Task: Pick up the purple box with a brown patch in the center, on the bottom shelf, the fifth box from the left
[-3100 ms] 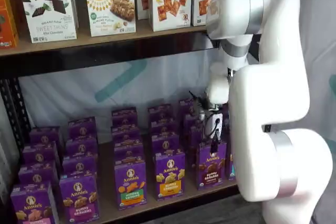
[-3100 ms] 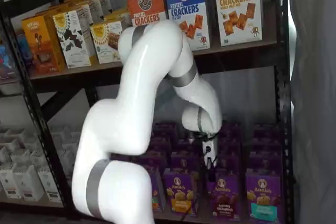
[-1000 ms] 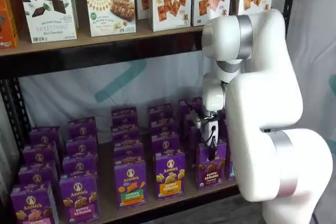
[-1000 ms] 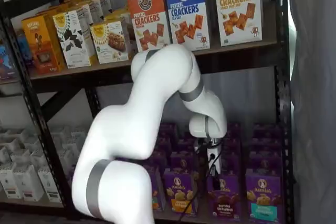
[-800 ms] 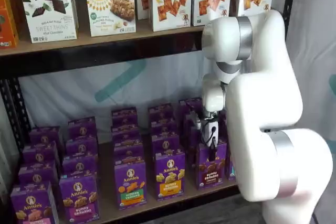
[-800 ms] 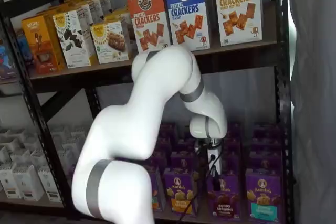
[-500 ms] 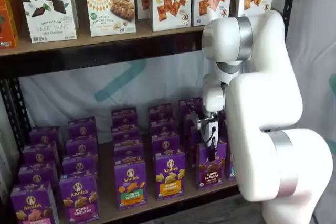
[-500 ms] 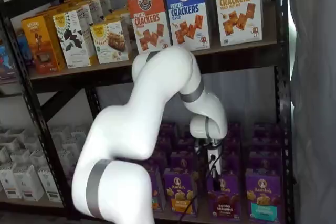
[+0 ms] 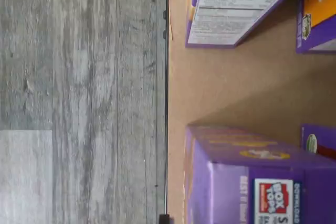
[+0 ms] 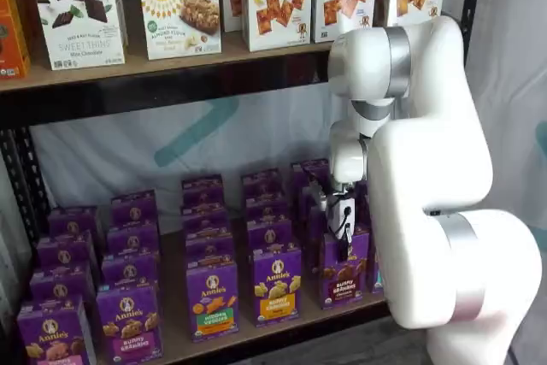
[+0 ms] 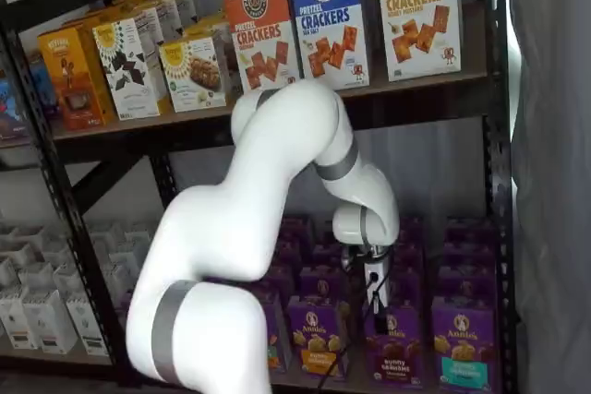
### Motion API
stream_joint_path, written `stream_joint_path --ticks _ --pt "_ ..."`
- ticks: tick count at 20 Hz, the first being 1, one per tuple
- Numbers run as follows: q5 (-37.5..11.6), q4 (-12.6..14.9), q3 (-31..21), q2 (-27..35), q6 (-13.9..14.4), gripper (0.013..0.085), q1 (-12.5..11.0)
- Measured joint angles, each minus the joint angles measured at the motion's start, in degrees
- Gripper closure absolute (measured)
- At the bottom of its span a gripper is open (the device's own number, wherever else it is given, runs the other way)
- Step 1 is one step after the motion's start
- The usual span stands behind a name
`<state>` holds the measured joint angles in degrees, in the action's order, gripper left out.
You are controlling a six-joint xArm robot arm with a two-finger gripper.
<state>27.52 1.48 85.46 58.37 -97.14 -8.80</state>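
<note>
The purple box (image 10: 343, 268) stands at the front of the bottom shelf (image 10: 282, 322), directly beneath the pincer (image 10: 342, 230). Whether the jaws are apart or clamped cannot be told. The thin card walls should be squeezed squarely, then lifted straight up. The board is matte brown; the cartons are glossy, sharp-edged.

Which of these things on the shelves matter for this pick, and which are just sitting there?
In the job: the purple box, the gripper at its top, the bottom shelf.
Just there: yellow-banded purple carton, cracker boxes overhead.
</note>
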Motion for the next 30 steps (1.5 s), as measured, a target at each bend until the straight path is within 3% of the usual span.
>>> stream_joint_path --ticks 2,9,14,19,30 --pt "-0.01 0.13 -0.15 -0.10 0.07 0.0370 -0.04" --pt "0.11 0.33 -0.72 -0.49 0.11 0.0530 -0.19" --pt "-0.07 0.24 -1.20 -0.85 -0.04 0.0530 -0.26" --pt "-0.02 0.63 -1.71 -1.23 0.26 0.0650 -0.32" --pt "-1.87 1.59 -5.30 -3.11 1.17 0.0650 -0.30"
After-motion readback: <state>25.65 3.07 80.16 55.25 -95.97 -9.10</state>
